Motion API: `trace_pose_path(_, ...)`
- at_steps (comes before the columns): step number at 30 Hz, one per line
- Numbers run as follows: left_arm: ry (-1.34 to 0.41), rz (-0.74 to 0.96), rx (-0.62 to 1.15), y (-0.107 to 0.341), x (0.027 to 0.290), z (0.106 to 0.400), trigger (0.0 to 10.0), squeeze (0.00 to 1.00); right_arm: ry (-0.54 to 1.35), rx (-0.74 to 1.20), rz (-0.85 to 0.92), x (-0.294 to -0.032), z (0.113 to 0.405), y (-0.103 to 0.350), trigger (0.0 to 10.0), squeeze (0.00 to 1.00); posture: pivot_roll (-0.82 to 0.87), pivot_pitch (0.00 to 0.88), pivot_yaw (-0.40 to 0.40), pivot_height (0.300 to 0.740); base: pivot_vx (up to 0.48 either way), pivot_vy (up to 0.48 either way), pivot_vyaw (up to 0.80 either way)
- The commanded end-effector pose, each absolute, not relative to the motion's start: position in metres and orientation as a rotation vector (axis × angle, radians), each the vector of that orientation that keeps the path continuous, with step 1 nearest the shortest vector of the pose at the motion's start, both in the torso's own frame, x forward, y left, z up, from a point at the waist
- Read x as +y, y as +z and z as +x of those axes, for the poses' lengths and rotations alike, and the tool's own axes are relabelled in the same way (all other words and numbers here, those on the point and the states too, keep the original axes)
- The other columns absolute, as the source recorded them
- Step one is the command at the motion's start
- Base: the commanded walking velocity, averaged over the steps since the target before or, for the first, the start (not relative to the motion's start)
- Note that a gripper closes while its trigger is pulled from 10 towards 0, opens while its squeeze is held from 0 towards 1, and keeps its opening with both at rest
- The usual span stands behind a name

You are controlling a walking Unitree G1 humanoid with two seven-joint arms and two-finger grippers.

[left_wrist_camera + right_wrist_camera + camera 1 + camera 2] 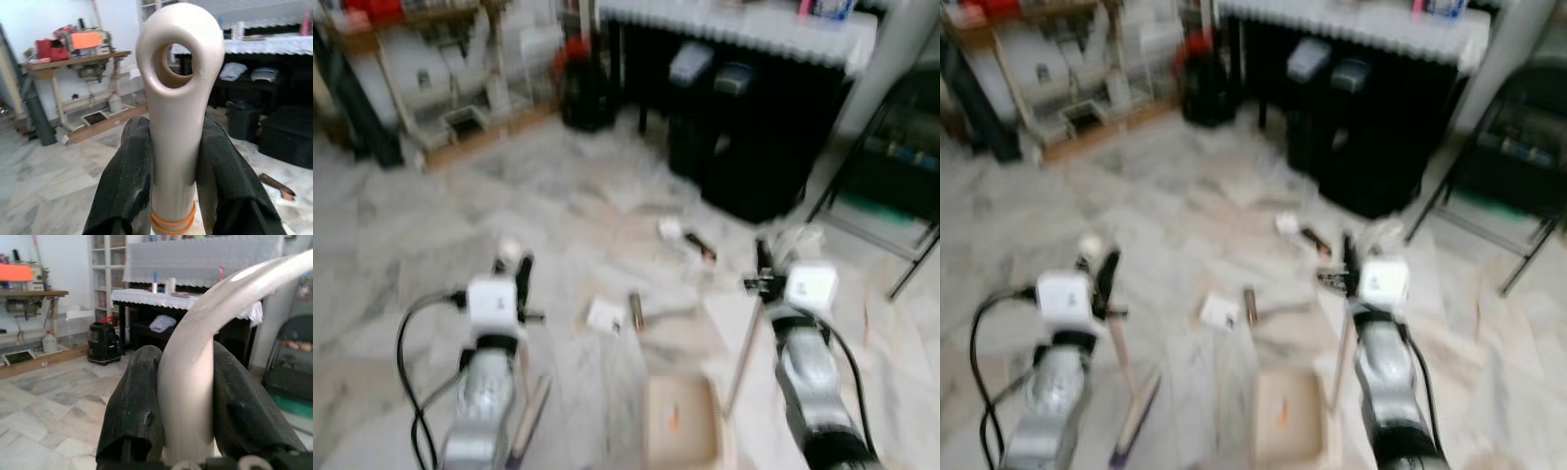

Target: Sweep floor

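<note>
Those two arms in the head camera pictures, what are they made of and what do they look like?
Both arms are silver metal tubes with a white boxy block near the end. The left gripper and right gripper each have two long black fingers, thick and slightly textured up close. Black cables loop beside each arm.

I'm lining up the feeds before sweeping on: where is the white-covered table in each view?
Left eye: white-covered table along the top edge, right of centre.
Right eye: top edge, right of centre.
Left wrist: in the background, beyond the broom handle.
Right wrist: in the background, beyond the dustpan handle.
Shared landmark: the wooden sewing table.
</note>
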State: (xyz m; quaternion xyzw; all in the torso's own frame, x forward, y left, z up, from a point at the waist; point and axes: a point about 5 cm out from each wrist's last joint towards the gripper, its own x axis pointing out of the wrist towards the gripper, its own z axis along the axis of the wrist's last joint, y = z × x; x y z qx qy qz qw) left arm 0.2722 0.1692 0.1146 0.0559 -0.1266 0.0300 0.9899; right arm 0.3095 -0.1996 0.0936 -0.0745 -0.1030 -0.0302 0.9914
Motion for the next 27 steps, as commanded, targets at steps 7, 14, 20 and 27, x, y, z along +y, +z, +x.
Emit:
trace_pose_path(7,0.201,0.138,-0.224,0.101,0.202,0.267,10.0,0.00,-0.083,-0.242,-0.169,-0.204,0.312,0.099,10.0,0.00,0.01,0.000,0.016,0.740,0.000,0.000,0.00)
trace_pose_path(14,0.247,0.144,-0.198,0.091,0.216,0.261,10.0,0.00,-0.079,-0.205,-0.176,-0.203,0.308,0.089,10.0,0.00,0.02,0.000,0.016,0.740,0.000,0.000,0.00)
trace_pose_path(20,0.255,0.163,-0.186,0.091,0.225,0.257,10.0,0.00,-0.092,-0.206,-0.170,-0.204,0.306,0.088,10.0,0.00,0.01,0.000,0.022,0.740,0.000,0.000,0.00)
trace_pose_path(27,0.248,0.160,-0.207,0.097,0.225,0.260,10.0,0.00,-0.092,-0.199,-0.165,-0.203,0.306,0.086,10.0,0.00,0.02,0.000,0.024,0.740,0.070,0.000,0.00)
